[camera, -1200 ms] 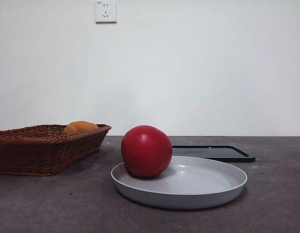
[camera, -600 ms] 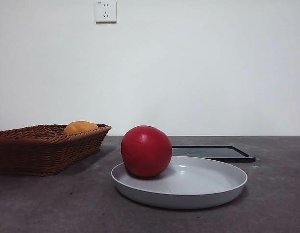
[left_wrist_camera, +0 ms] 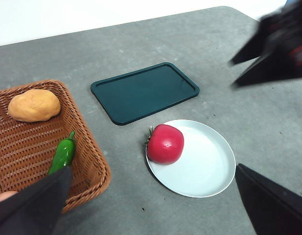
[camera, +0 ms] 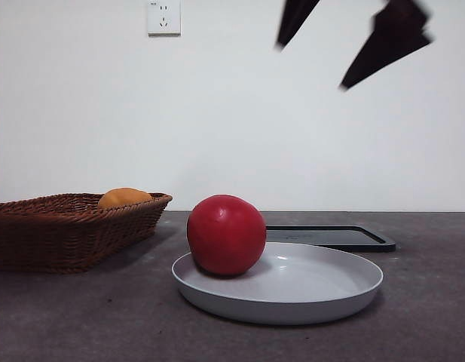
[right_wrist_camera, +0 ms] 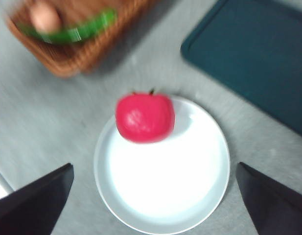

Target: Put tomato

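Observation:
The red tomato [camera: 226,234] lies on its side at the near-basket rim of a pale grey plate [camera: 315,283], its green stem pointing outward in the left wrist view [left_wrist_camera: 165,143]. My right gripper [camera: 311,68] hangs open high above the plate; its blurred wrist view looks down on the tomato [right_wrist_camera: 145,117] and plate [right_wrist_camera: 160,196] between its jaws. That right gripper [left_wrist_camera: 233,74] also shows in the left wrist view. My left gripper [left_wrist_camera: 153,169] stays open and empty, well above the table.
A brown wicker basket [camera: 66,234] beside the plate holds an orange-yellow fruit [camera: 124,197] and a green pepper [left_wrist_camera: 62,154]. A dark flat tray [camera: 330,236] lies behind the plate. On the wall is a socket [camera: 163,16].
The right gripper's two black jaws have come into the front view at the upper right. The tomato, plate and basket have not moved.

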